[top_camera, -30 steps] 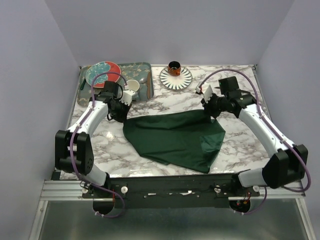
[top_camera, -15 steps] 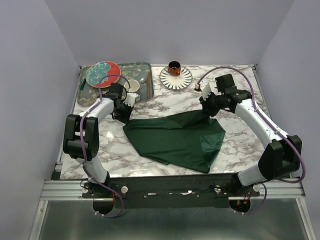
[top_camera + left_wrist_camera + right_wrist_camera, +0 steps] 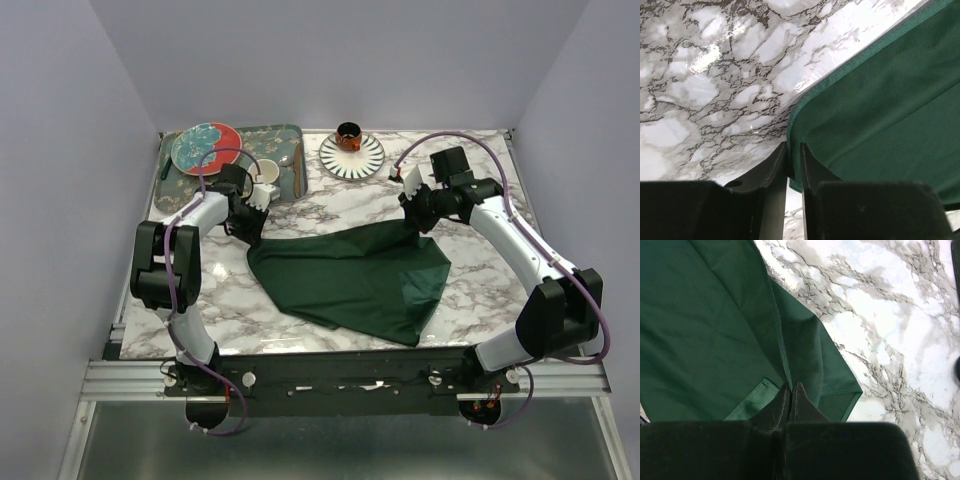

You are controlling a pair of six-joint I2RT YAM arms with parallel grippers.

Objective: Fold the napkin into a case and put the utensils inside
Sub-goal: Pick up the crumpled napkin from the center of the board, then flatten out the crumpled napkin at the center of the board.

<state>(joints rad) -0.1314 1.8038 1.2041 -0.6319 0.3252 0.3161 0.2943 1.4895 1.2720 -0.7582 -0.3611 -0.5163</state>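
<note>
- You have a dark green napkin (image 3: 350, 280), faintly shiny.
- Your table (image 3: 480, 290) is white marble with grey veins.
- The round plate (image 3: 205, 147) is red and teal, possibly floral.
- The striped plate (image 3: 352, 155) has dark rays on white.
- The tray (image 3: 290, 135) is teal.

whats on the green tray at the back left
A red and teal plate, a white cup and a silver spoon sit on the tray. The left arm covers part of its near edge, so anything there is hidden.
</note>
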